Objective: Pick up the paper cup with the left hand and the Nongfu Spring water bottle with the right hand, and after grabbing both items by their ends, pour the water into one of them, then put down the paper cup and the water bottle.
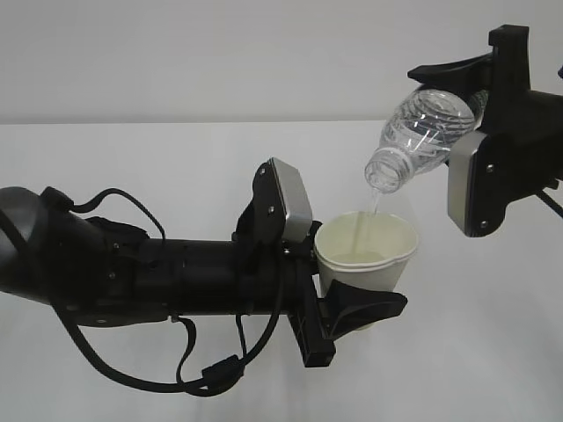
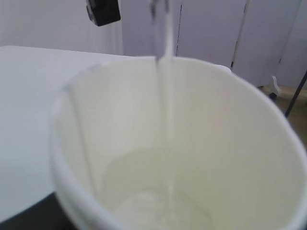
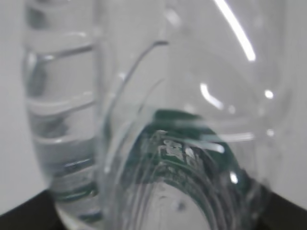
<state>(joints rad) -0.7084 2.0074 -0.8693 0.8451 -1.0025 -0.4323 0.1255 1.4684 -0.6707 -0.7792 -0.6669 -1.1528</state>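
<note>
Cream-white paper cup (image 1: 368,251), clear ribbed bottle (image 1: 420,136) with dark green label, white table (image 1: 132,158).

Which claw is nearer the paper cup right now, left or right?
Left. The left claw grips the paper cup around its lower part. The right claw is up and to the right, tilting the water bottle above the cup.
</note>
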